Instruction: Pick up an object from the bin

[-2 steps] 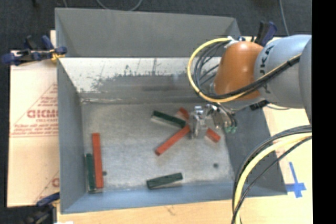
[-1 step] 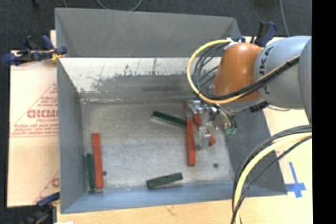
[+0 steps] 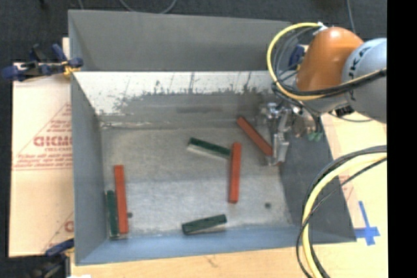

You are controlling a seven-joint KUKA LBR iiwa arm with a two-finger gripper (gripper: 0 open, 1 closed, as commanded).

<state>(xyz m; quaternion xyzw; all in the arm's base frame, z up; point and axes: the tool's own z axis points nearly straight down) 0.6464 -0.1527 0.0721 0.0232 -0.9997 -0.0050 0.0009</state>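
Observation:
My gripper (image 3: 278, 154) hangs low at the bin's right wall, about mid-depth. A red flat bar (image 3: 253, 134) lies slanted right beside it, its lower end touching or just short of the gripper's tip. A second red bar (image 3: 234, 172) lies lengthwise a little to the left. A dark green bar (image 3: 209, 148) with a pale underside rests against that bar's top end.
Another dark green bar (image 3: 204, 224) lies along the front wall. A red bar (image 3: 119, 200) and a green bar (image 3: 112, 213) lie side by side at the left wall. The arm's orange cover and yellow cables overhang the bin's right rim.

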